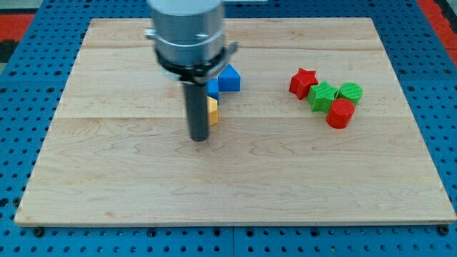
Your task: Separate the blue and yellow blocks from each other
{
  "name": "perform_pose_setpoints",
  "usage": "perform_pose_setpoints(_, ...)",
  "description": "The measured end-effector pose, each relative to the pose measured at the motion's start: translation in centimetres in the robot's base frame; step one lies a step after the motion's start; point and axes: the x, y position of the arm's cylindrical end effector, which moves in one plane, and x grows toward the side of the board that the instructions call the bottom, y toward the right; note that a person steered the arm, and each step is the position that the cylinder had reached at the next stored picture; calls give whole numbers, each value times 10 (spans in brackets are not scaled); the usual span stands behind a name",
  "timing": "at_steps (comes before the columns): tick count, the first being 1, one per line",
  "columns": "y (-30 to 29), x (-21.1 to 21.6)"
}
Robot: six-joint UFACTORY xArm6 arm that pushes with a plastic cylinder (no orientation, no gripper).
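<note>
The tip (199, 138) is hemmed at two o'clock by the yellow block (212, 111); the bare board (107, 164) lies open from four through ten o'clock.

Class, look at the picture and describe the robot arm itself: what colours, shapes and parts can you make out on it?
The arm's end is a wide grey metal cylinder with a black ring around its base and small metal tabs at the sides. Below hangs a straight dark cylindrical rod, ending in my tip. No cables or markings show.
</note>
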Motion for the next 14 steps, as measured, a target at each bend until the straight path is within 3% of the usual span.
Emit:
perform_pose_setpoints(1,-27,-25)
perform_pose_setpoints(5,-22,-116)
perform_pose_setpoints(7,-19,-91)
perform_pose_setpoints(8,-19,-91)
perform_pose_setpoints(10,37,-91)
perform_pose_setpoints(14,39,-109)
